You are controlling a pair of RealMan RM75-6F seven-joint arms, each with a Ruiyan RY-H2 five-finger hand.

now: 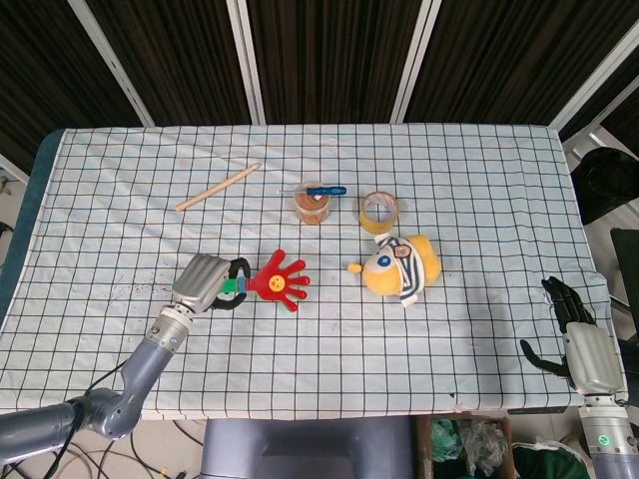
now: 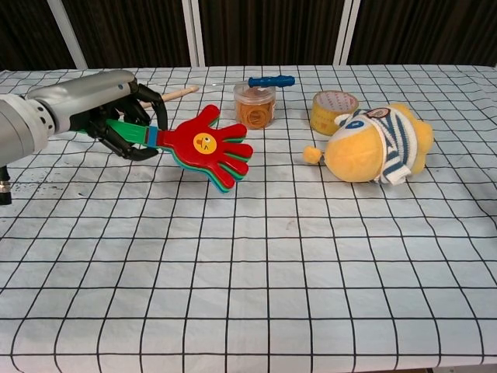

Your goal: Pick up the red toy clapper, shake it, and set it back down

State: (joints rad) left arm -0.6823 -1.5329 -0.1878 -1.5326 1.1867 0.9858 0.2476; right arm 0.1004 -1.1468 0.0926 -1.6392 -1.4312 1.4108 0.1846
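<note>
Clapper (image 2: pixel 208 150) hand-shaped, red, yellow face badge, green handle in left hand (image 2: pixel 109 116)

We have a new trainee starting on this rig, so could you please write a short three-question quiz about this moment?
1. True or false: the left hand grips the red toy clapper by its green handle.
2. Which thing lies across the top of the jar of rubber bands: A) wooden stick, B) blue-handled screwdriver, C) tape roll?
3. What does the right hand hold?

Key: 1 true; 2 B; 3 nothing.
</note>
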